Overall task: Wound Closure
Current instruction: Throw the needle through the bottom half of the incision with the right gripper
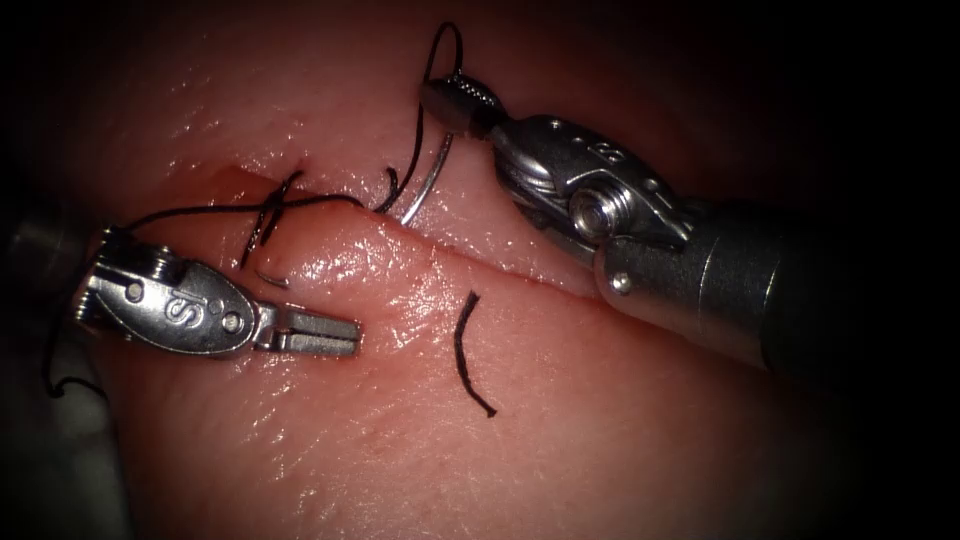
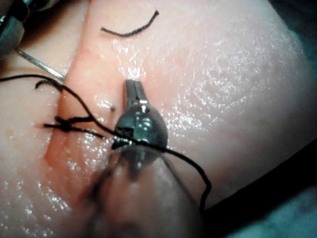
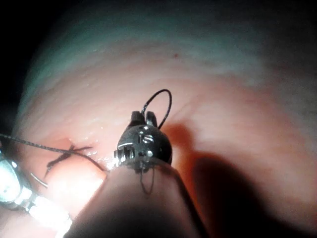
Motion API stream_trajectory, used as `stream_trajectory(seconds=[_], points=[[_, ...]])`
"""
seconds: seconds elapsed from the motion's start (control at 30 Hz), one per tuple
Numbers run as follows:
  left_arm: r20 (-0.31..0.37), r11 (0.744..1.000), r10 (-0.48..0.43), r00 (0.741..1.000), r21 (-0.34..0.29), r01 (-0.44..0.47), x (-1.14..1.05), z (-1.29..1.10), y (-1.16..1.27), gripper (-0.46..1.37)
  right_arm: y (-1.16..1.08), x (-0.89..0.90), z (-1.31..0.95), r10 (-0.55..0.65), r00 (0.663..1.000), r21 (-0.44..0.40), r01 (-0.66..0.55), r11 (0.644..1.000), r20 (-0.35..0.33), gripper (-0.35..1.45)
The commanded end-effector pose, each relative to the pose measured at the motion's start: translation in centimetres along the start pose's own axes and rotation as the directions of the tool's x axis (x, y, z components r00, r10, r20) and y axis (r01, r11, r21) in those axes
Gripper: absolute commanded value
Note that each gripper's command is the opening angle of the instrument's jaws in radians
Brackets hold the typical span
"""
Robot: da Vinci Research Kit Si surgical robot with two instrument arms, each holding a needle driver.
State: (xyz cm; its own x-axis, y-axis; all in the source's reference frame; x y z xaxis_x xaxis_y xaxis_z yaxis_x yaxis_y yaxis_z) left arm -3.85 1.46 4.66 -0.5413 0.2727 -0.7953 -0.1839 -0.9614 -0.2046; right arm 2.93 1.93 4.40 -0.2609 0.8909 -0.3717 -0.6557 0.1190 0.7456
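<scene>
Needle [image 1: 428, 185]: curved, held near its thread end in the closed jaws of the right tool [image 1: 452, 100], above the cut [image 1: 500, 262]. Arcs down from the jaws to the cut line, entering just right of the knot; tip already out of the tissue just below the knot.

Thread [image 1: 418, 150]: loops over the right jaws, runs down beside the needle to the cut. Further strand [image 1: 200, 211] leads left from the knot [image 1: 272, 210], across the left tool's wrist and off the tissue edge.

Knot: tied stitch at the left end of the cut, short tails crossing.

Left tool [image 1: 335, 333]: lies low on the tissue below the cut, jaws closed on nothing, near the needle tip.

Cut end of thread [image 1: 468, 352]: loose on the tissue below the cut, near the left jaw tips.

Judged good practice at this point:
- Keep grip firm and perpendicular to the needle curve; avoid rolling in the jaws.
- Follow the needle's own arc with wrist rotation; avoid pushing straight.
- Keep the trailing loop clear of the jaws and knot.
- Avoid dragging the strand draped over the left wrist; tension there may load the tied stitch.
- Leave the loose cut end undisturbed.
</scene>
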Motion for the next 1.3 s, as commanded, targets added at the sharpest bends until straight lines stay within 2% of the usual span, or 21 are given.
stream_trajectory(seconds=[0.03, 0.27, 0.43, 0.6, 0.73, 0.93, 1.17, 1.3], points=[[0.0, 1.0, -0.001, 1.0, -0.001, 0.001, 0.0, 0.0, 0.0, -0.35, -0.01, 0.0, 0.01, 0.019, 1.0, 0.005, -0.019, 1.0, 0.004, -0.35], [-0.002, 1.0, 0.011, 1.0, 0.002, -0.011, 0.05, -0.04, 0.06, -0.35, -0.02, -0.1, 0.08, 0.131, 0.991, 0.031, -0.131, 0.991, 0.007, -0.35], [-0.002, 1.0, 0.012, 1.0, 0.0, -0.012, 0.05, -0.06, 0.08, -0.35, -0.05, -0.2, 0.1, 0.252, 0.967, 0.053, -0.253, 0.966, 0.02, -0.35], [-0.008, 1.0, 0.013, 1.0, 0.005, -0.013, 0.04, -0.08, 0.08, -0.35, -0.11, -0.39, 0.17, 0.384, 0.92, 0.097, -0.39, 0.916, 0.08, -0.35], [-0.008, 1.0, 0.013, 1.0, 0.004, -0.013, 0.03, -0.09, 0.08, -0.35, -0.16, -0.49, 0.22, 0.437, 0.893, 0.125, -0.448, 0.885, 0.109, -0.35], [-0.012, 1.0, 0.015, 1.0, 0.004, -0.015, 0.01, -0.11, 0.07, -0.35, -0.26, -0.54, 0.27, 0.5, 0.857, 0.186, -0.516, 0.836, 0.128, -0.35], [-0.015, 1.0, 0.016, 1.0, 0.004, -0.016, -0.03, -0.12, 0.03, -0.35, -0.49, -0.61, 0.23, 0.56, 0.806, 0.208, -0.591, 0.779, 0.194, -0.35], [-0.016, 1.0, 0.016, 1.0, 0.003, -0.016, -0.04, -0.11, 0.01, -0.35, -0.58, -0.65, 0.18, 0.567, 0.79, 0.199, -0.609, 0.767, 0.233, -0.35]])
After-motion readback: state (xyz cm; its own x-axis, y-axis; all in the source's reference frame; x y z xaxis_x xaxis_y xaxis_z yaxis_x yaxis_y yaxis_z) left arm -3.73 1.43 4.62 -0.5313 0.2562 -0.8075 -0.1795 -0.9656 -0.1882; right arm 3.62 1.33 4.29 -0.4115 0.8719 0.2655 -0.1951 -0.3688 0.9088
